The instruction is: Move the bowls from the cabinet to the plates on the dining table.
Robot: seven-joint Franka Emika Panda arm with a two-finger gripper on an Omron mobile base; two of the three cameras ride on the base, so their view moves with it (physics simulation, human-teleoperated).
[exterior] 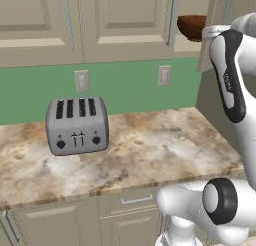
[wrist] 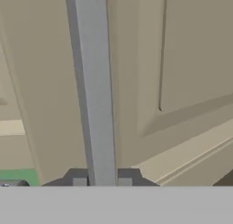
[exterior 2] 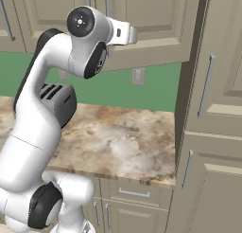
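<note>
Nearest the hand camera, the gripper (wrist: 102,182) has its two dark fingertips (wrist: 79,181) set close on either side of the silver bar handle (wrist: 93,86) of a beige cabinet door (wrist: 182,59); the jaws are nearly closed and appear to clamp the bar, though actual contact is hard to confirm. Below, from the base cameras, a stone counter (exterior: 150,150) carries a grey toaster (exterior: 77,125) near its back left, against the green wall (exterior: 125,85). Up at the far right, past the edge of the opening door, the reddish-brown bowl (exterior: 191,27) sits on the cabinet shelf; the larger grey-white bowl cannot be made out. The step in hand looks like opening the cabinet. Next the door likely needs pulling in an arc about its hinge, then releasing the handle before reaching in for the bowl.
</note>
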